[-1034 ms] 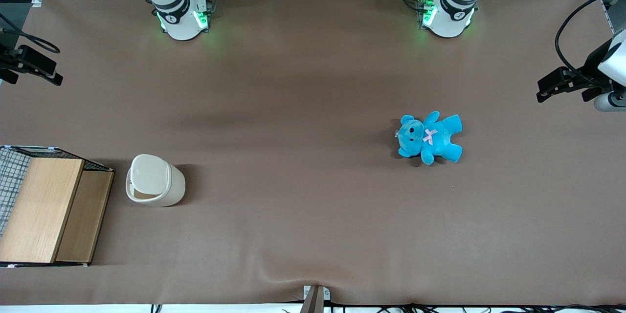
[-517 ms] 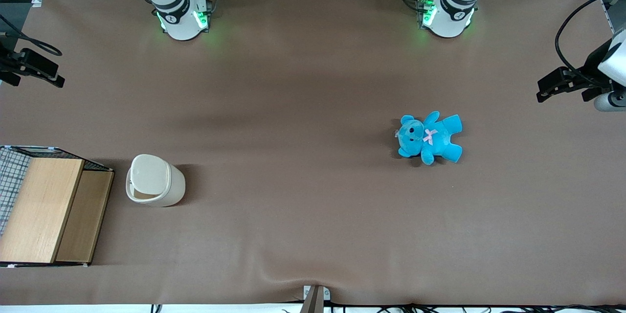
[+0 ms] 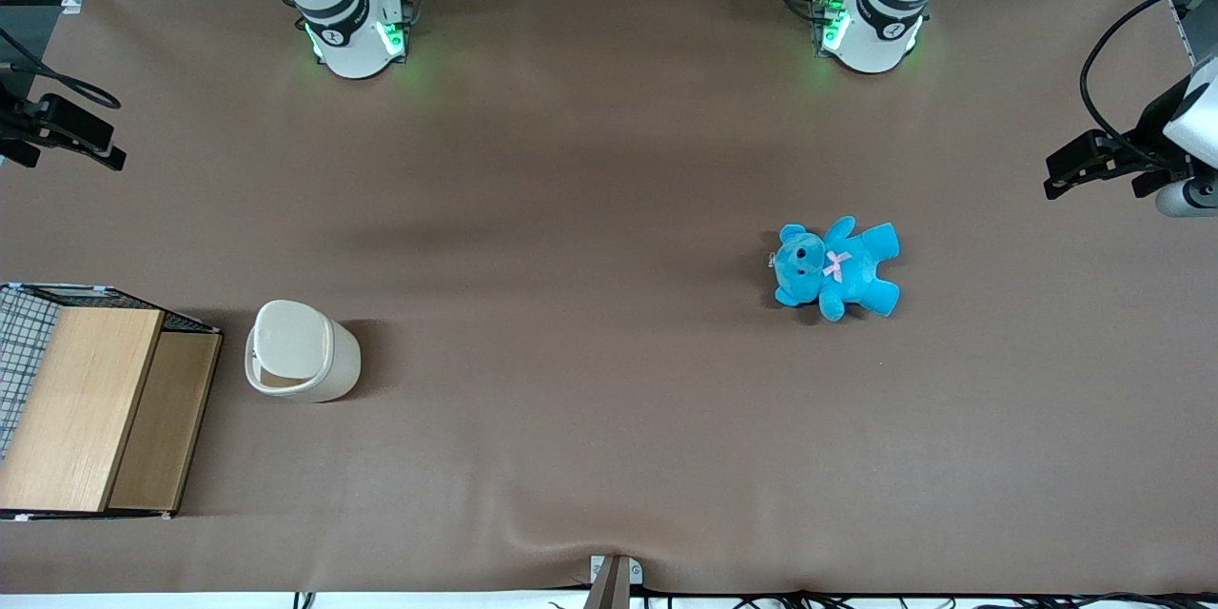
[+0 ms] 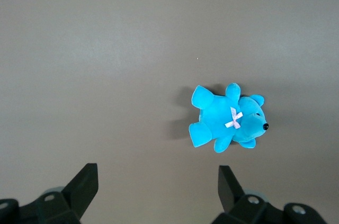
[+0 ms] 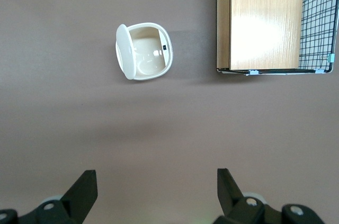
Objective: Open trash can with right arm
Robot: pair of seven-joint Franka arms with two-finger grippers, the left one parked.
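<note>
The trash can is a small cream-white bin standing on the brown table beside the wooden box, toward the working arm's end. In the right wrist view the trash can has its flat lid swung up on edge, and its hollow inside shows. My right arm's gripper is open and empty, high above bare table and well apart from the bin. In the front view the gripper hangs at the table's end, farther from the camera than the bin.
A wooden box with wire mesh stands close beside the bin; it also shows in the right wrist view. A blue teddy lies toward the parked arm's end of the brown table.
The right gripper has hardly moved. The trash can, box and teddy have not moved.
</note>
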